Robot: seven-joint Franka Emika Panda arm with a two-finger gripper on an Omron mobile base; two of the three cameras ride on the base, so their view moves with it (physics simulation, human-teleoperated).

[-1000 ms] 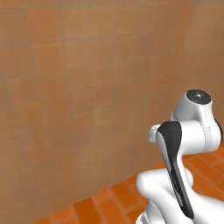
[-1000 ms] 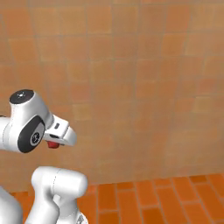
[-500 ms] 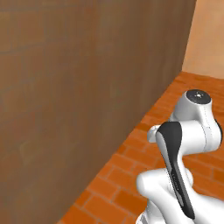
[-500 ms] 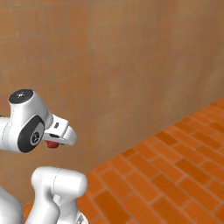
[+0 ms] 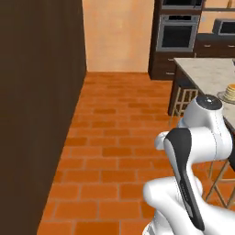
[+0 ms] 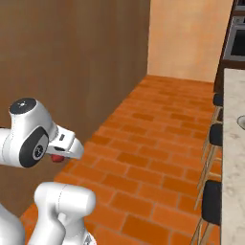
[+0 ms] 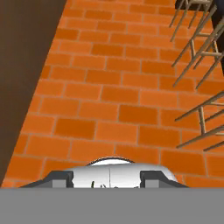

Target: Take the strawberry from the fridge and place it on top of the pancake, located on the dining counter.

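We see the strawberry (image 6: 58, 158) under the claw (image 6: 67, 148), which seems to pinch it, above the brick floor (image 6: 143, 167). The pancake (image 5: 228, 93) sits on the far bench (image 5: 206, 69), well apart.

A rendered home kitchen, floored in orange-red brick tiles (image 5: 119, 119), with a tall brown tiled wall (image 5: 36, 101) along one side and a peach-coloured wall (image 6: 189, 36) at the far end. A built-in wall oven (image 5: 177, 33) set in dark cabinetry stands beside a beige marble-look dining counter (image 5: 206, 73), where a stack of pancakes (image 5: 229, 93) sits. Dark-seated bar stools (image 6: 213, 136) on thin legs line the counter's edge.
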